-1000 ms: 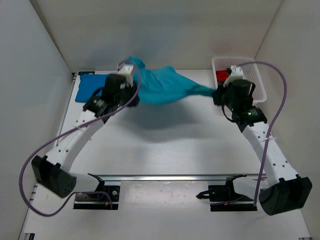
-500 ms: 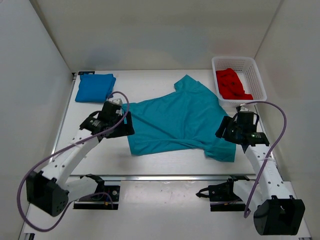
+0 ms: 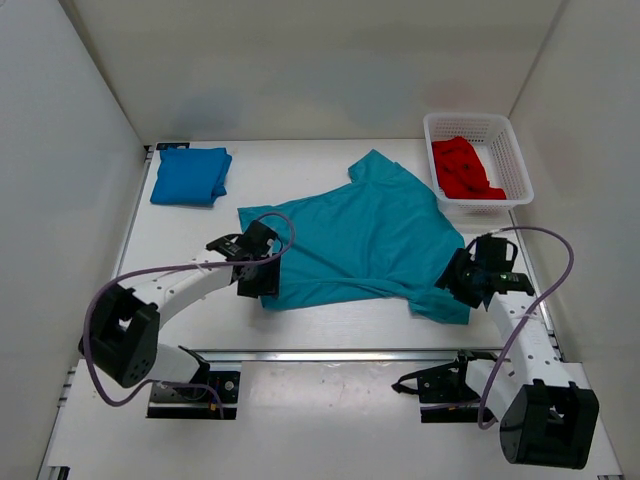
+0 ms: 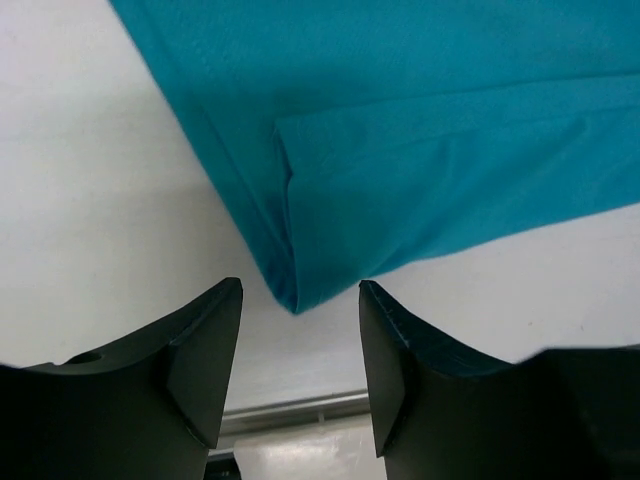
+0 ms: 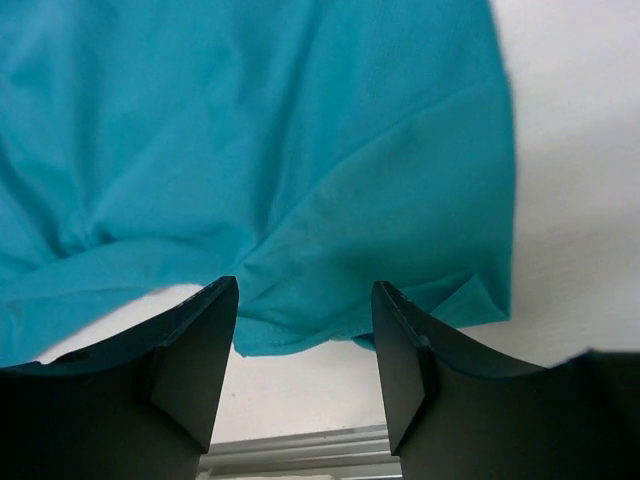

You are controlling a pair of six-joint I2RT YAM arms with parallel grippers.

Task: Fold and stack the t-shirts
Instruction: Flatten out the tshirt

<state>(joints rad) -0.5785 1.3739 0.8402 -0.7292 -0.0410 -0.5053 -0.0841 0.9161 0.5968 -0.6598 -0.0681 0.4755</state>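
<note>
Teal t-shirt (image 3: 365, 235) lies spread mid-frame. The low-reaching left gripper (image 4: 300, 290) gapes over its lower-left corner, and the right gripper (image 5: 305, 285) is parted, empty, over the lower-right hem.

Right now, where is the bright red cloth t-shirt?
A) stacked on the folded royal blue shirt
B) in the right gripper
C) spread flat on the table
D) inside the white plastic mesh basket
D: the bright red cloth t-shirt lies bunched within the walls of the white plastic mesh basket.
</note>
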